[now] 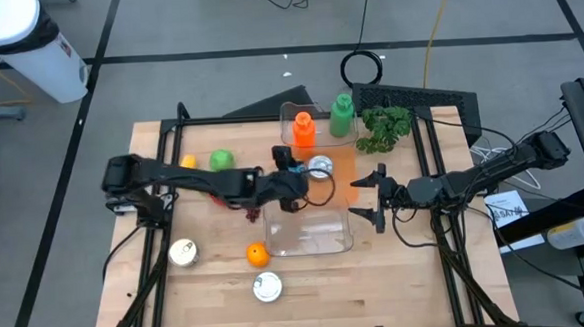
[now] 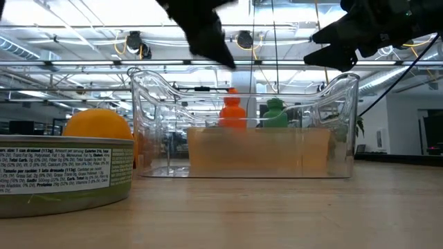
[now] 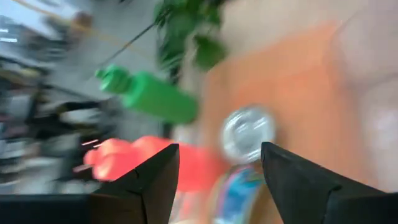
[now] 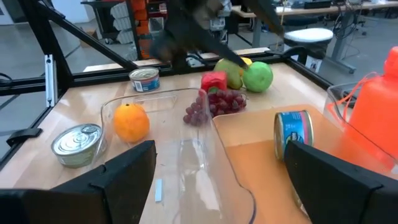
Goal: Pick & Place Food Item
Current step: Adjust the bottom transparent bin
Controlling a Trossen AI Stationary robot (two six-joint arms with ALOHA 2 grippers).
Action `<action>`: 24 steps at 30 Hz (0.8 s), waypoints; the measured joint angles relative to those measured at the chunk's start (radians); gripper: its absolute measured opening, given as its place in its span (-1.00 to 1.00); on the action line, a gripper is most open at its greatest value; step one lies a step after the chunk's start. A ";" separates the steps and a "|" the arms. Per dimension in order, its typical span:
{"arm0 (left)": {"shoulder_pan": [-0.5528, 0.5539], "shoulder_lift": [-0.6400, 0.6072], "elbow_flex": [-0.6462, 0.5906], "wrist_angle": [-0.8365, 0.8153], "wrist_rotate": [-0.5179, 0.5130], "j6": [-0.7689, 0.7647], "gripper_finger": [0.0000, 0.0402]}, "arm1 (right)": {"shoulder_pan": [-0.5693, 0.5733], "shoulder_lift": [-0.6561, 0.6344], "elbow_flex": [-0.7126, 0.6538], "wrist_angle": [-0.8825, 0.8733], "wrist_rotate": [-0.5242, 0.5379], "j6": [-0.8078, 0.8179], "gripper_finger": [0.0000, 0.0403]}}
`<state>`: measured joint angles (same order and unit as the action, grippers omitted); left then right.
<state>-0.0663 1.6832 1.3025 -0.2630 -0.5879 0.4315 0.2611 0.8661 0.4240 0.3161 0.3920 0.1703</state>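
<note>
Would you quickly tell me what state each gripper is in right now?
Left gripper: open, holding nothing, above the blue-labelled tin can lying on its side.
Right gripper: open, empty, beside the clear plastic bin.

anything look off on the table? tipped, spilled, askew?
One thing: the blue-labelled can lies on its side on the orange mat, while the other cans, such as the one by the orange, stand upright. Nothing looks spilled or damaged. The clear bin sits upright.
</note>
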 joint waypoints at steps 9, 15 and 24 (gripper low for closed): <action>0.057 -0.225 -0.061 -0.114 0.377 -0.373 0.14 | 0.041 0.149 0.041 -0.042 -0.056 0.078 0.67; 0.067 -0.271 -0.148 -0.010 0.360 -0.434 0.20 | 0.062 0.381 0.242 -0.230 -0.059 0.050 0.67; 0.066 -0.269 -0.161 -0.031 0.360 -0.467 0.29 | 0.062 0.475 0.413 -0.610 -0.055 0.141 0.67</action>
<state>-0.0007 1.4143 1.1419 -0.2944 -0.2276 -0.0357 0.3229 1.3408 0.8366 -0.2938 0.3365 0.3108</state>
